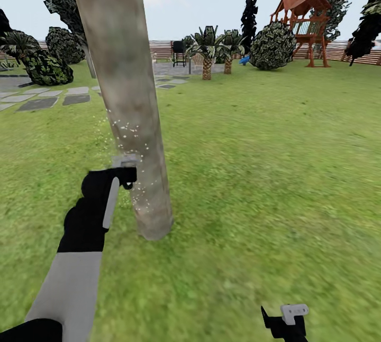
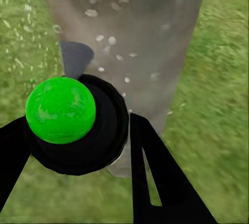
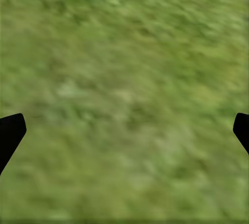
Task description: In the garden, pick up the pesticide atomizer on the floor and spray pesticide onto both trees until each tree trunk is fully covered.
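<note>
The tree trunk [image 1: 127, 93] runs off the head view's top edge, its crown unseen.

Left gripper [image 2: 78, 146] holding the pesticide atomizer [image 2: 78, 125] in front of the tree trunk [image 2: 135, 42]

Between the two black fingers [image 2: 155, 177] sits a round black body with a bright green ball on it, and the fingers press against its sides. Just beyond the fingertips stands the blotchy grey-brown trunk, dotted with pale specks of pesticide [image 2: 111, 40]. Green grass [image 2: 218, 105] lies on both sides of the trunk.
</note>
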